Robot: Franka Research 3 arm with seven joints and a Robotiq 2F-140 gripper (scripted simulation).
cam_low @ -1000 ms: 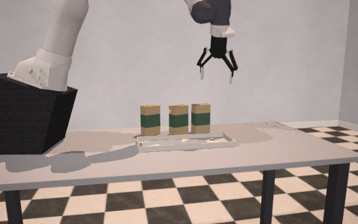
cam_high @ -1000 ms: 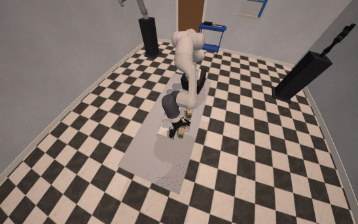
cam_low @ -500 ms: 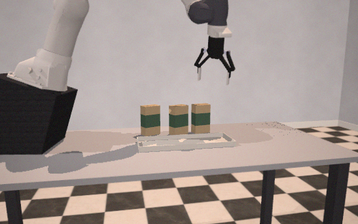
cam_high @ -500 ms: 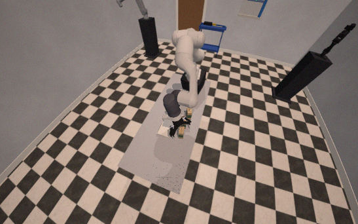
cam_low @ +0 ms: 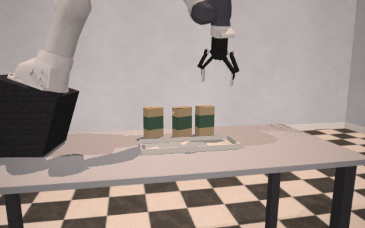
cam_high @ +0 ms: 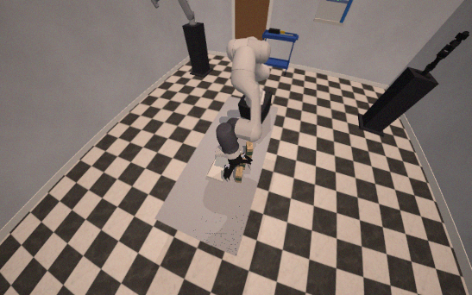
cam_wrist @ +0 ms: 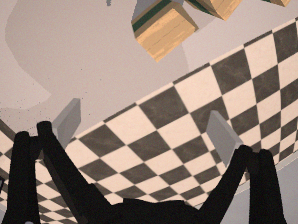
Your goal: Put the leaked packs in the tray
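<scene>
Three coffee packs (cam_low: pixel 181 121) stand upright in a row on the counter (cam_low: pixel 279 153), just behind the white tray (cam_low: pixel 189 145). High above them, at about one o'clock from the rightmost pack, the gripper (cam_low: pixel 217 80) points straight down from the bent arm (cam_low: pixel 67 37), spread fully wide and holding nothing.

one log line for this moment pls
gripper: open, holds nothing, high above packs | packs: three upright in a row behind tray | tray: no pack in it | step: none tested or moved yet
</scene>
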